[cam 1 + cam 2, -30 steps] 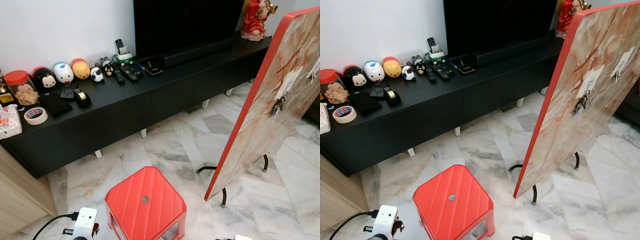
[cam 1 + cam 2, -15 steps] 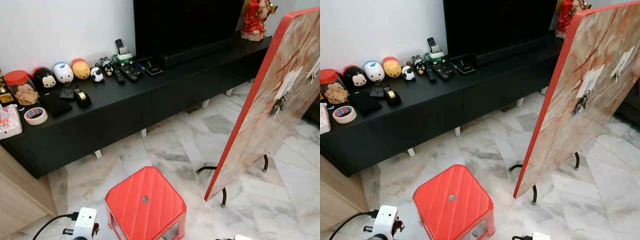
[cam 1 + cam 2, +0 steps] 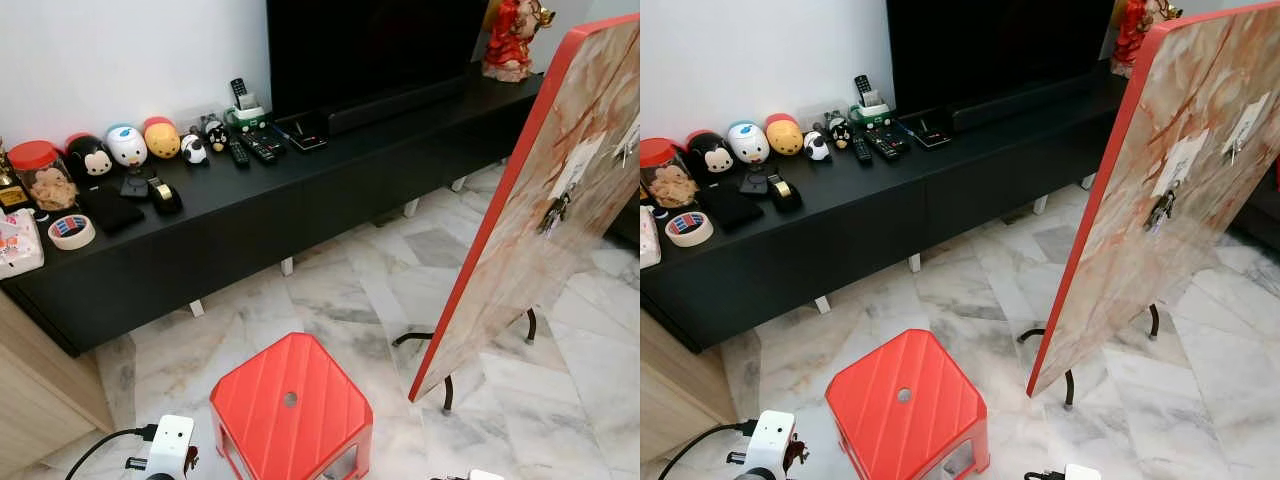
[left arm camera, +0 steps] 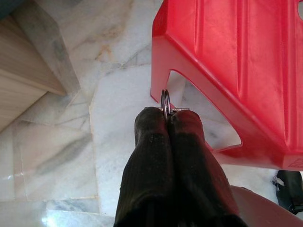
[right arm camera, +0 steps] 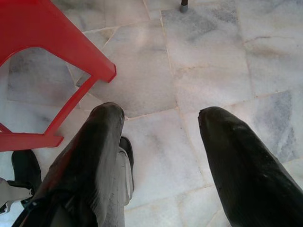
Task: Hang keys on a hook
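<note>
Down by the robot's feet the floor (image 3: 330, 290) is pale veined marble tile, and a red plastic stool with a round hole in its seat (image 3: 290, 415) stands on it just ahead. The left wrist view brings out the left gripper (image 4: 166, 113) low beside that stool's leg, its two black fingers pressed together on a thin metal key ring (image 4: 165, 102) that pokes up between the tips; the keys themselves are hidden behind the fingers. The right gripper (image 5: 161, 113) hangs over bare tile with its fingers spread wide and holding nothing.

Further on, to the right, a tilted marble-patterned board with a red edge (image 3: 545, 200) stands on thin black metal legs, with a dark bunch of keys (image 3: 552, 213) already hanging on its face.

Along the white wall runs a long black low cabinet (image 3: 250, 215) carrying a row of round cartoon figurines (image 3: 128, 146), a roll of tape (image 3: 71, 231), several remote controls (image 3: 255, 148), a big dark television screen (image 3: 370, 45) and a red figurine (image 3: 512, 38).
</note>
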Robot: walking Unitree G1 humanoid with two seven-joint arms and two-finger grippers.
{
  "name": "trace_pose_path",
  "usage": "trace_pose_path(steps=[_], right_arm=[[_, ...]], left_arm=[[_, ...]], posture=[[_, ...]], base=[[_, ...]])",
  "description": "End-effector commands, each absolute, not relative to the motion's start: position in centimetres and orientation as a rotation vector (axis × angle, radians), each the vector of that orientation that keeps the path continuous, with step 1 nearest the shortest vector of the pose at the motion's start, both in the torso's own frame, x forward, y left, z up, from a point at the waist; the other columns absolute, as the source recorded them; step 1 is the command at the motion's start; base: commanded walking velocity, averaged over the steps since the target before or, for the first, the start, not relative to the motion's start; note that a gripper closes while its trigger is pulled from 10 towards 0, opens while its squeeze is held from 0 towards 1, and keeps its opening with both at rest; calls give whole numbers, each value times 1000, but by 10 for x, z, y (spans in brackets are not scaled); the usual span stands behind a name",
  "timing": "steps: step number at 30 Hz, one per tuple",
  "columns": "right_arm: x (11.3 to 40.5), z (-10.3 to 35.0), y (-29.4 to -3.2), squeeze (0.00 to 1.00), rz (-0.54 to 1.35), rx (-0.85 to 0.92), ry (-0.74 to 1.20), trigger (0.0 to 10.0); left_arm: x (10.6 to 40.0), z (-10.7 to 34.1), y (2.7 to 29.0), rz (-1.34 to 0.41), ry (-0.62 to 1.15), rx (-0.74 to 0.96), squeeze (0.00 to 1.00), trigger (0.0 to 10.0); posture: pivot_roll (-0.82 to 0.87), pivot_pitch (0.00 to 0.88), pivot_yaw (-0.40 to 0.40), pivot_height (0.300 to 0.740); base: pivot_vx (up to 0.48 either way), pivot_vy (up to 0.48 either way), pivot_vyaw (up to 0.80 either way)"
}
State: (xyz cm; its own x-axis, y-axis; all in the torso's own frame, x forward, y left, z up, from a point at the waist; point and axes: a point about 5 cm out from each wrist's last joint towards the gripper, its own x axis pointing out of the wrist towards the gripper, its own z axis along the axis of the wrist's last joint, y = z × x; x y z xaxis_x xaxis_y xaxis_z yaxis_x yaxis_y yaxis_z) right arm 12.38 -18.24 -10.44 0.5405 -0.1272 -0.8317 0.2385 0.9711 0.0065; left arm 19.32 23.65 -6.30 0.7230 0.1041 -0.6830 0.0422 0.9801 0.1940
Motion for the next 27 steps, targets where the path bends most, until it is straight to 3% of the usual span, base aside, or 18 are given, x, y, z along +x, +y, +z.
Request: trace_pose_path(steps=[1, 27], right_arm=[[170, -90, -182, 0, -273, 256, 909, 10000], [169, -89, -184, 0, -306, 265, 898, 10000]], left_arm=[[193, -72, 219, -3, 877, 49, 0, 10000], [196, -70, 219, 30, 848, 49, 0, 10000]], posture=[[-9, 0, -55, 740], [-2, 0, -52, 740]], base=[[0, 0, 0], [0, 0, 0]])
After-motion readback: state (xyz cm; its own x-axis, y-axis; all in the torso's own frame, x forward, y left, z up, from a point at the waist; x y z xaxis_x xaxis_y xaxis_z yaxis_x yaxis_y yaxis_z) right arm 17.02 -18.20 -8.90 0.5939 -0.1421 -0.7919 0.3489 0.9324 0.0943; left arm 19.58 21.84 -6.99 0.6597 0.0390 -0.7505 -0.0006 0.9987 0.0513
